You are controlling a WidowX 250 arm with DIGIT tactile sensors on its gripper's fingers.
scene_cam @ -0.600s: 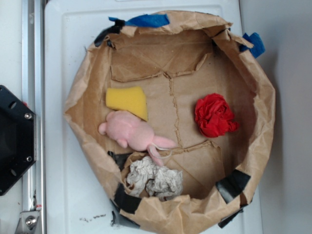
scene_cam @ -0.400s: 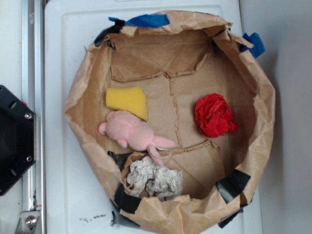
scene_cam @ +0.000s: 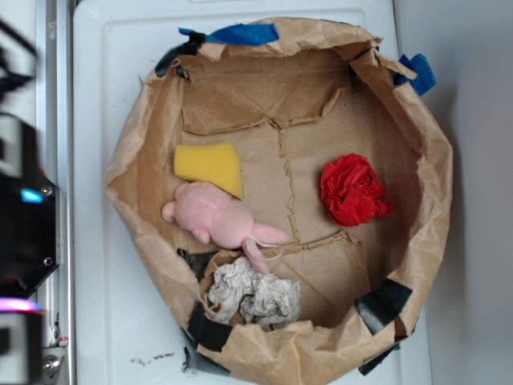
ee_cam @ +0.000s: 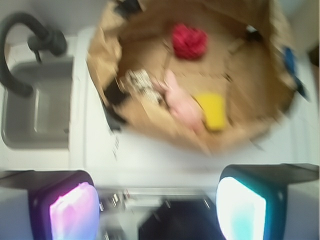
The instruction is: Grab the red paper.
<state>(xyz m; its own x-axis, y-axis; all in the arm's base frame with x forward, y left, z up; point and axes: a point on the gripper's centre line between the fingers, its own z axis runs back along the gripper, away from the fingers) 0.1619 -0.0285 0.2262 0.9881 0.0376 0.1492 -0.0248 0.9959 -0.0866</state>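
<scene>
The gripper (ee_cam: 157,205) is seen in the wrist view with its two fingers spread wide, one finger (ee_cam: 65,210) glowing pink at the lower left and the other at the lower right glowing teal. Nothing is held between them and nothing is touched; only blurred dark hardware and the white surface (ee_cam: 150,160) are seen in the gap. In the exterior view, only blurred dark parts of the arm (scene_cam: 20,216) are caught at the 9 o'clock edge, well apart from the brown paper basin (scene_cam: 437,200).

The red paper (scene_cam: 353,190) is found lying on the basin floor at about 3 o'clock from its centre, near the wall on that side and apart from the other contents. In the wrist view the same ball (ee_cam: 190,41) is shown near 12 o'clock, far from the fingers.

A yellow sponge wedge (scene_cam: 208,167) is placed toward 9 o'clock, with a pink plush toy (scene_cam: 216,216) touching its lower edge. A greyish-white paper ball (scene_cam: 252,293) is lodged against the wall at about 6 o'clock, just beside the toy's ears. Patches of blue tape (scene_cam: 244,33) and black tape (scene_cam: 383,305) are seen on the rim. A grey sink (ee_cam: 37,105) with a black faucet (ee_cam: 30,45) is visible at 9 o'clock in the wrist view.
</scene>
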